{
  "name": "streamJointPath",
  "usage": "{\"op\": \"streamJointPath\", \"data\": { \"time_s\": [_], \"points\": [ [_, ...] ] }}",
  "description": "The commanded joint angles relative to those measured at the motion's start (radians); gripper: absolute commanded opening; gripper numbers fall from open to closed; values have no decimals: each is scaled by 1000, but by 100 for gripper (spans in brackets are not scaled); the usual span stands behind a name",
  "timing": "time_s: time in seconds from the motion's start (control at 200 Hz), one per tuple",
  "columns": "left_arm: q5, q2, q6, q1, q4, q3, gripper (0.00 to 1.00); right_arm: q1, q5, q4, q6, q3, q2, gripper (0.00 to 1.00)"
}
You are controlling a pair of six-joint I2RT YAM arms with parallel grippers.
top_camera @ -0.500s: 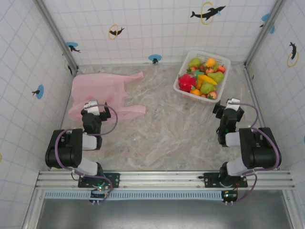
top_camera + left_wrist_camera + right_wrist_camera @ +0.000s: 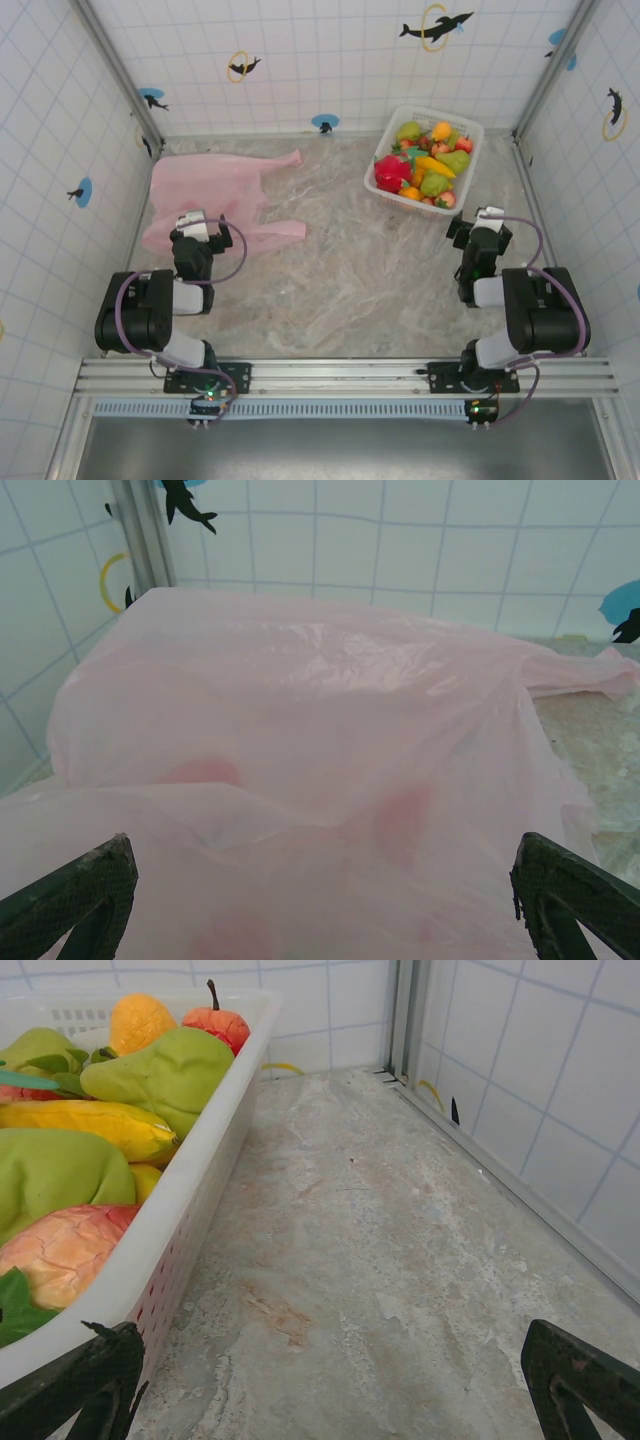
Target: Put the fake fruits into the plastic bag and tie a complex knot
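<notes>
Top view: plastic bag [image 2: 205, 190] lies flat at far left, its 2 handles trailing right. Fake fruits [image 2: 428, 165] are piled in the white basket [image 2: 476, 135] at far right. Left gripper [image 2: 200, 222] sits at the bag's near edge, right gripper [image 2: 480, 218] just near of the basket.
Left wrist: jaws wide apart, nothing held, pink bag right ahead.
Right wrist: jaws spread, empty, basket on the left.

Left arm [image 2: 150, 312] and right arm [image 2: 538, 310] are folded low, elbows drawn back, wrists pointed forward. Left gripper [image 2: 320, 852]: jaws are spread wide, nothing held. Right gripper [image 2: 330, 1335]: jaws are spread equally wide, nothing held.
</notes>
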Motion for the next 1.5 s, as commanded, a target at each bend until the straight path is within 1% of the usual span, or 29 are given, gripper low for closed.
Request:
{"op": "streamJointPath", "data": {
  "time_s": [0.0,0.175,0.245,0.29,0.355,0.385,0.42,0.465,0.57,0.641,0.696,0.756,0.786,0.896,1.011,1.126,1.226,1.316,1.396,1.436,1.496],
  "points": [
    [13,-2,20,-6,18,14,98,-1,-15,-5,4,36,-16,100],
    [11,-2,20,-6,18,15,98,3,-6,-1,3,32,-16,100],
    [11,-3,19,-6,20,15,98,4,16,32,9,13,-22,100],
    [6,-5,19,-6,25,10,97,5,44,59,18,-7,-40,100],
    [-35,-27,3,-6,56,-6,98,5,77,55,29,-28,-101,100],
    [-38,-63,2,-6,49,-15,98,2,99,2,42,-25,-147,100],
    [-43,-118,5,-8,-13,-16,98,-7,109,-113,73,-6,-213,100],
    [-59,-199,5,-14,-89,-11,97,-29,93,-280,117,24,-294,100],
    [-92,-354,11,-35,-277,40,98,-58,43,-501,178,44,-453,100],
    [-105,-406,-45,-40,-454,122,98,-61,3,-651,215,66,-548,100],
    [-121,-412,-130,-40,-624,211,98,-63,-31,-765,249,87,-616,100],
    [-103,-386,-216,-42,-796,322,98,-68,-90,-900,295,120,-683,100],
    [-75,-368,-246,-44,-868,372,98,-70,-127,-961,311,136,-710,100],
    [15,-295,-293,-56,-1051,513,98,-77,-269,-1130,365,188,-799,100],
    [64,-216,-306,-81,-1197,621,96,-81,-372,-1230,440,210,-874,100],
    [79,-126,-277,-121,-1309,718,93,-79,-460,-1228,517,188,-916,100],
    [76,-38,-250,-157,-1361,789,91,-68,-482,-1227,542,180,-932,100],
    [81,55,-237,-177,-1388,852,91,-53,-467,-1242,537,185,-940,100],
    [86,150,-226,-186,-1424,922,88,-41,-457,-1249,542,188,-948,100],
    [76,196,-219,-190,-1443,959,87,-32,-456,-1253,545,187,-953,100],
    [31,257,-219,-193,-1462,989,87,-19,-448,-1256,551,184,-960,100]
  ]
}}
